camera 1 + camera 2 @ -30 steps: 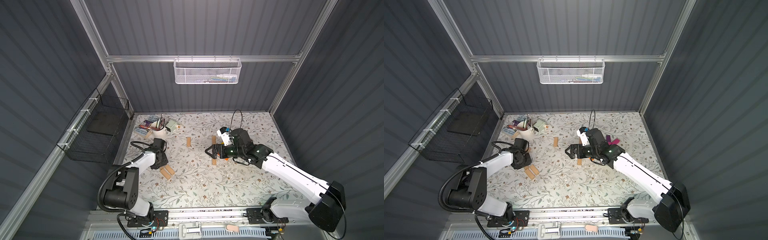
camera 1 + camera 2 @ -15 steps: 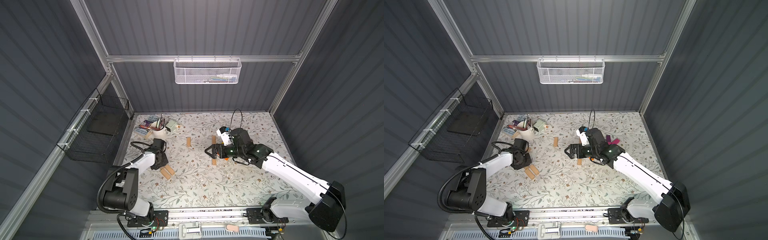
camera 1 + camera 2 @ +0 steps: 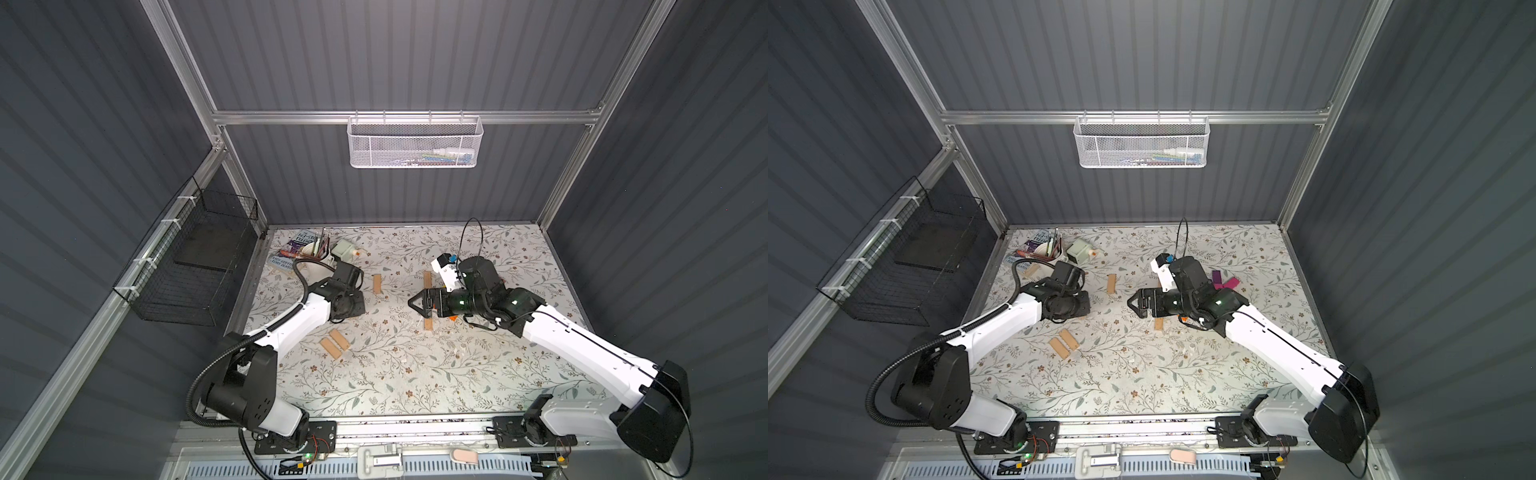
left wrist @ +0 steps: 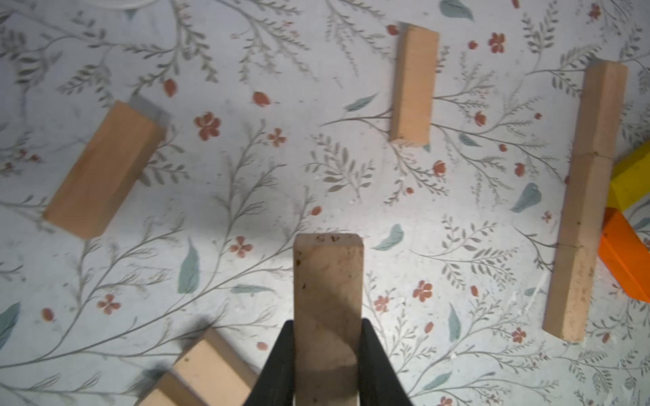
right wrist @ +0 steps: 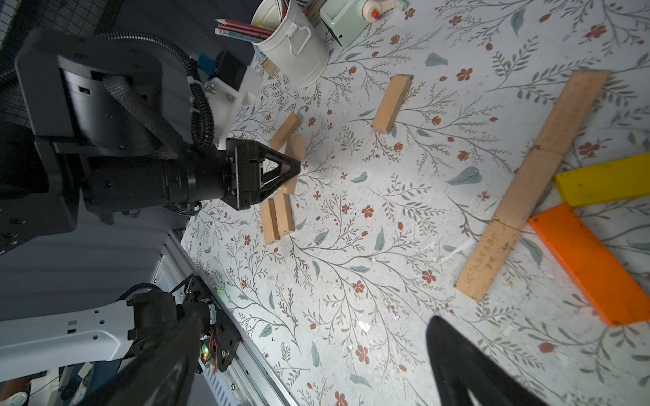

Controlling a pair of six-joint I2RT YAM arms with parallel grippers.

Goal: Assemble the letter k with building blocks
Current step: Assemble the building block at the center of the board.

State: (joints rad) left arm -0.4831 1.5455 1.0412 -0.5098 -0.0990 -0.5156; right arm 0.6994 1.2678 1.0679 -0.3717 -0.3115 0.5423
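- Tan wood lies nearest the rail: two natural planks [image 3: 334,344] rest flat, side by side with a narrow gap between them, slanted across the matte floral table [image 3: 395,374].
- The left gripper [image 4: 327,328] is hidden under its own wrist in both top views. The wrist views show its black fingers [image 5: 281,168] clamped on a tan wooden plank [image 4: 327,281], whose small stamped end points away from the wrist camera (whether the plank touches the table I cannot tell).
- The right gripper [image 3: 417,304], jaws spread wide with nothing between them, hovers over a bar of three tan planks [image 5: 531,189] laid end to end. It covers the bar's middle in both top views. The bar's long axis runs near to far.
- On the bar's right, a glossy orange plank [image 5: 591,267] and a yellow plank [image 5: 605,179] slant away from it, each with one end at the bar. Both are cut off by the wrist pictures' edges.
- A single tan plank [image 3: 377,284] lies alone between the arms, also pointing near to far.
- A purple plank [image 3: 1216,276] and a pink plank [image 3: 1229,284] peep out beyond the right arm, partly covered.
- Farthest left lies a book, beside a white metal cup [image 5: 292,52] of pencils.
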